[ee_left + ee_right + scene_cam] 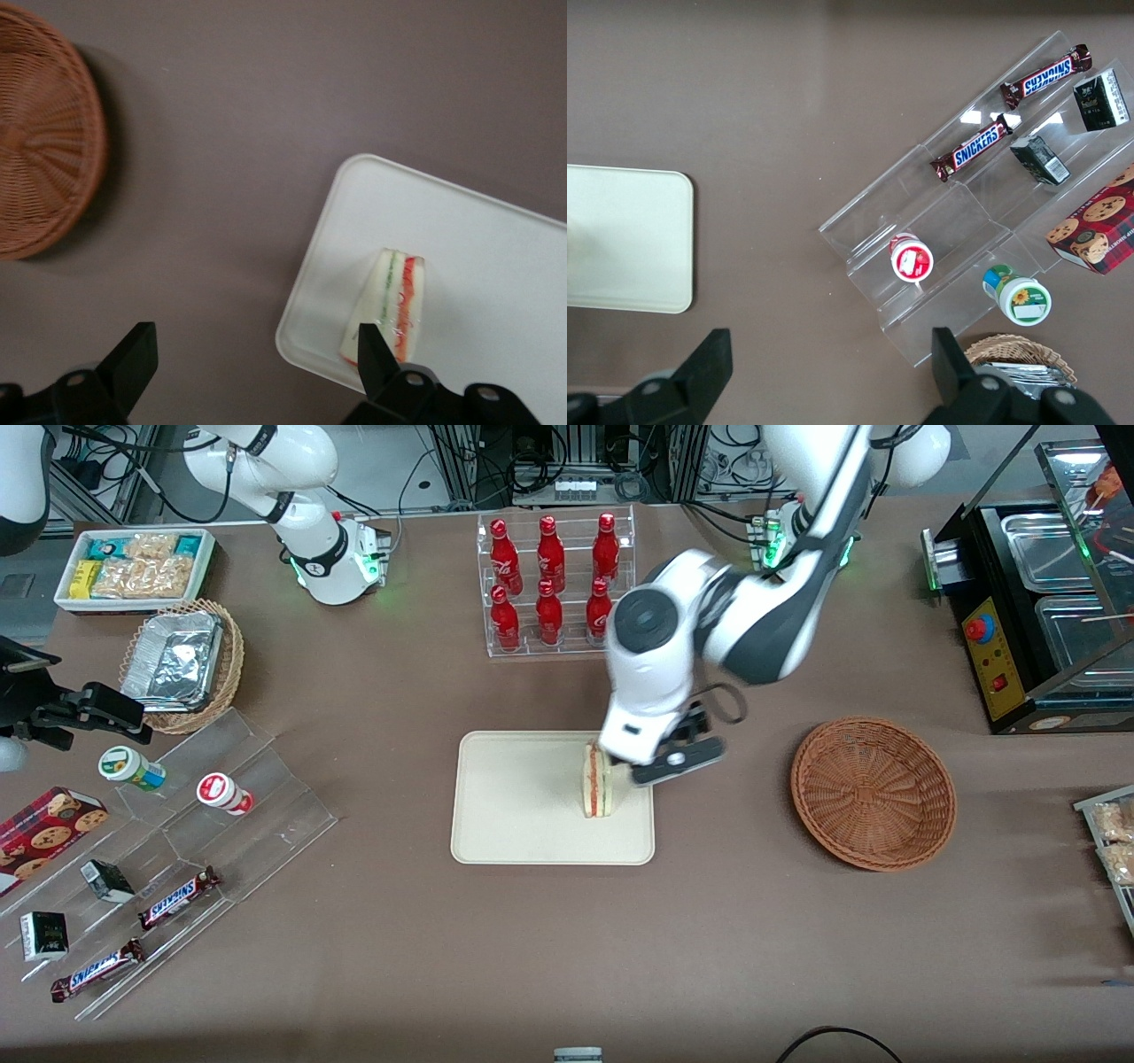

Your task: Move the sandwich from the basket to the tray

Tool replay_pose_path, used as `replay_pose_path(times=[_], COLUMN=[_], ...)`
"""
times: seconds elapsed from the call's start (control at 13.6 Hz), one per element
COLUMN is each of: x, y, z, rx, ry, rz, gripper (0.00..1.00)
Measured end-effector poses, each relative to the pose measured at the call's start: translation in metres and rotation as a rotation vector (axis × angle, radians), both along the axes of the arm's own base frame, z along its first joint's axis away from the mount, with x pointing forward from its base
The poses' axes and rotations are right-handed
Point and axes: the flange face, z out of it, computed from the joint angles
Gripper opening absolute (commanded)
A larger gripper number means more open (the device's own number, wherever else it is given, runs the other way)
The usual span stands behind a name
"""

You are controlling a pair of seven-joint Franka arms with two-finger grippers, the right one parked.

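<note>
Surface: brown cloth covers the whole table (pixel 567 957), and every item sits on it.
Jaws: the gripper (pixel 252 359) stands wide open with nothing between its fingers (pixel 133 359); in the front view the gripper (pixel 660 766) hangs over the tray's edge nearest the basket.
Sandwich and jaws: the sandwich (pixel 390 305) lies free on the tray, partly covered in the wrist view by one finger and outside the gap, so the jaws do not hold it.
Why it sits so: the sandwich (pixel 592 781) rests on its side with its red and green layers showing, just right of the frame's centre in the front view; that looks like a release already made.
Tray: the tray (pixel 523 815) lies flat at the centre of the front view, and the tray (pixel 496 257) bears only the sandwich.
Basket: the basket (pixel 873 793) sits empty to the right of the tray in the front view, well apart from it; the basket (pixel 40 133) shows bare weave.
Progress: judged from this, the move is done and the arm has already lifted clear.
Background: red bottles (pixel 549 580) stand in a clear rack in the upper middle of the front view.
</note>
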Motion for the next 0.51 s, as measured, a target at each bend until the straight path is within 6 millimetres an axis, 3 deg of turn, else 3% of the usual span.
replay_pose_path(times=[0.29, 0.51], x=[0.006, 0.010], y=[0.079, 0.137], z=[0.080, 0.113], rx=[0.007, 0.013], ry=[-0.006, 0.018], rz=[0.060, 0.057], gripper=[1.00, 1.00])
